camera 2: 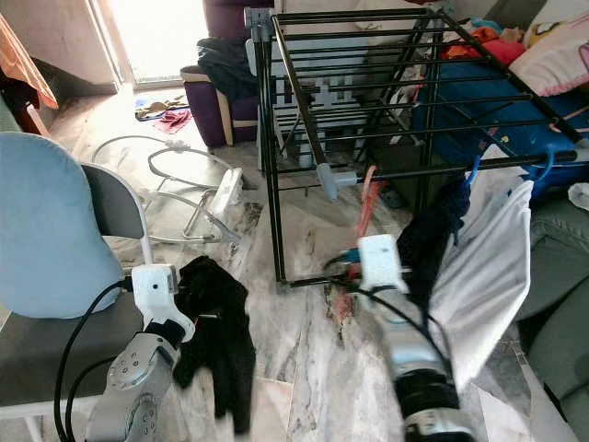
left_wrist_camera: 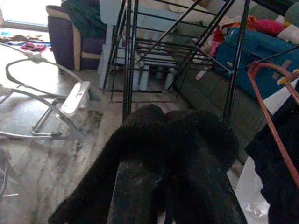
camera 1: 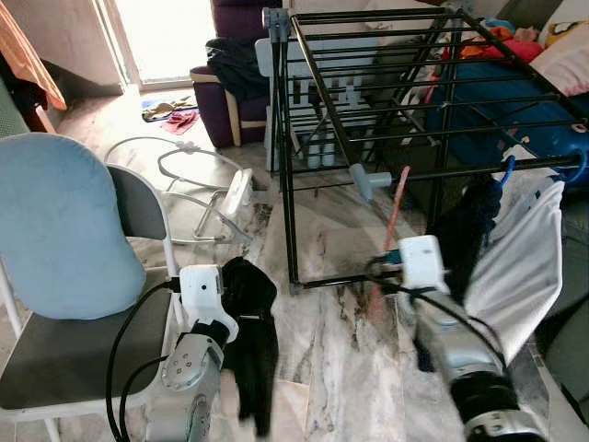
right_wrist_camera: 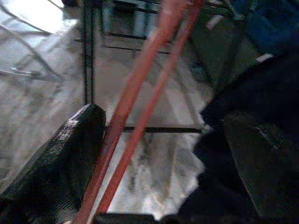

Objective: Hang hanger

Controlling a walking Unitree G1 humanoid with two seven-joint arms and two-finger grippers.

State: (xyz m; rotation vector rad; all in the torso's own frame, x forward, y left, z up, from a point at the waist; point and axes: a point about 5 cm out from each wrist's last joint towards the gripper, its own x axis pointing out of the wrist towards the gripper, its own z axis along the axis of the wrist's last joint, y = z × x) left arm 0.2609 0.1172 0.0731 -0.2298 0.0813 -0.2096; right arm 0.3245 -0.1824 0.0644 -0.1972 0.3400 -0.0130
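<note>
A thin red hanger (camera 1: 396,207) stands up from my right gripper (camera 1: 380,273), which is shut on its lower part, low in front of the black drying rack (camera 1: 368,83). In the right wrist view the hanger's two red wires (right_wrist_camera: 140,93) run beside one black finger (right_wrist_camera: 65,163). My left gripper (camera 1: 237,284) is shut on a black garment (camera 1: 253,341) that drapes over its fingers and hangs toward the floor. A dark garment (camera 1: 465,230) and a white one (camera 1: 520,267) hang from the rack's front rail on blue hangers (camera 1: 506,170).
A chair with a light blue cushion (camera 1: 55,230) stands close on my left. A white tubular frame (camera 1: 193,184) lies on the marble floor, with a purple armchair (camera 1: 230,92) behind it. A blue bag (camera 1: 515,110) sits beyond the rack on the right.
</note>
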